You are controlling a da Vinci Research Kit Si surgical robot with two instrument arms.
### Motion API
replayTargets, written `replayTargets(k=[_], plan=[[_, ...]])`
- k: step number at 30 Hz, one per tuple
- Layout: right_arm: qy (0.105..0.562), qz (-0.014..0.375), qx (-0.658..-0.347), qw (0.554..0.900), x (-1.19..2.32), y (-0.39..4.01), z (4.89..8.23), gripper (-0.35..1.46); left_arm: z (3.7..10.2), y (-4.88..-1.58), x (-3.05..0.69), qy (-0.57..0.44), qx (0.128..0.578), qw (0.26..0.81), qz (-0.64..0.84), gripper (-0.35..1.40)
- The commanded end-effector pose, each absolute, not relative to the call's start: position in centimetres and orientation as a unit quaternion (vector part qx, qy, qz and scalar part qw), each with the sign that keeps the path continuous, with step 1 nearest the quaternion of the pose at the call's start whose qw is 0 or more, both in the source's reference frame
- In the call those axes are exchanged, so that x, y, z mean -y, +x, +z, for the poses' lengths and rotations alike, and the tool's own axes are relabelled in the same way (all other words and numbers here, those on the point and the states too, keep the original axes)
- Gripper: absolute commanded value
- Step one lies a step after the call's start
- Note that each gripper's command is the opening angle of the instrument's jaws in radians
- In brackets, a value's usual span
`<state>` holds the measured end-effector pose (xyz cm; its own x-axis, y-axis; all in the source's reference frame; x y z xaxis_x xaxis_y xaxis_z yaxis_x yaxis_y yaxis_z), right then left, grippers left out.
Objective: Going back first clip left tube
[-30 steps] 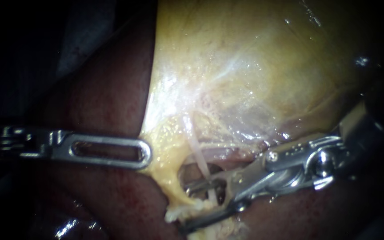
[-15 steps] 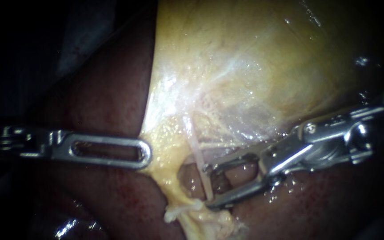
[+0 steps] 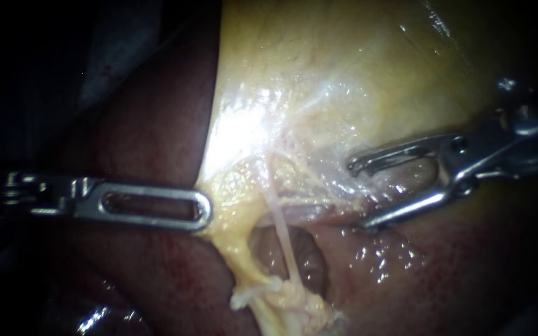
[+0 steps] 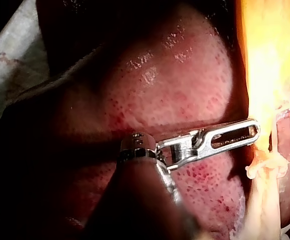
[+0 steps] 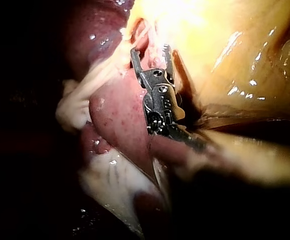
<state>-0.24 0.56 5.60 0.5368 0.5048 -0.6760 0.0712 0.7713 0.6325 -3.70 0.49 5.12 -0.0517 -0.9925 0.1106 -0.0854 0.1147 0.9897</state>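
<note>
The dark red liver (image 3: pixel 151 137) is lying around the yellow gallbladder (image 3: pixel 344 74), which is filling the upper middle of the endoscope view. My left instrument (image 3: pixel 204 210) is reaching flat across the liver, its slotted jaws pressing together on the gallbladder's lower edge. My right instrument (image 3: pixel 355 196) is hovering with jaws spread and empty, to the right of the thin pale tube (image 3: pixel 281 230), which is running down from the gallbladder across a dark hollow.
</note>
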Motion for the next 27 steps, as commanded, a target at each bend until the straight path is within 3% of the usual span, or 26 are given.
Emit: replayTargets(k=[1,27], plan=[[0.307,0.131,-0.463,0.821,-0.57,-0.25,5.61,0.49,5.12,-3.7,-0.49,0.48,0.561,0.493,-0.461,-0.35],[0.312,0.128,-0.463,0.82,-0.53,-0.36,5.6,0.49,5.62,-4.29,-0.5,0.476,0.563,0.502,-0.453,-0.35]])
